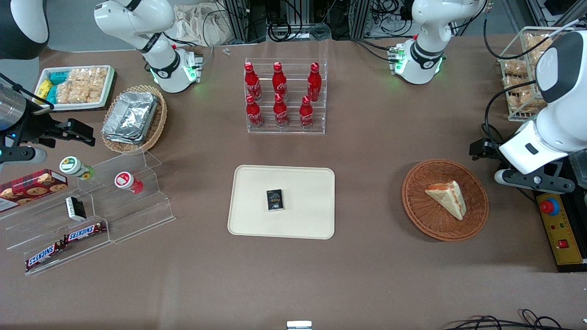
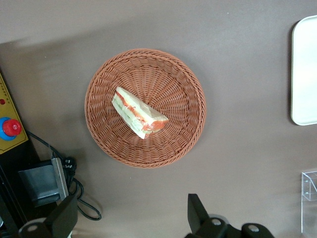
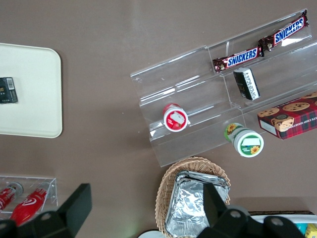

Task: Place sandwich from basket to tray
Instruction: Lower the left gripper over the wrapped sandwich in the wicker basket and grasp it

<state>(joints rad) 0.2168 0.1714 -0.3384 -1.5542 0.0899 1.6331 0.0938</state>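
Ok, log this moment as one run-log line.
phase: pre-grasp | gripper: open, above table beside basket | sandwich: in basket | tray: holds small black box

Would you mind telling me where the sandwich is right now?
The sandwich lies in the reddish-brown wicker basket toward the working arm's end of the table, beside the cream tray. The open end effector hovers above the basket.

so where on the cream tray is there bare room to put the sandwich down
The flat cream-beige rectangular tray carries only a small black box near its middle; the strips between the box and the rim on every side are bare. The triangular white-bread sandwich lies in the round reddish-brown wicker basket; the open gripper hangs above.
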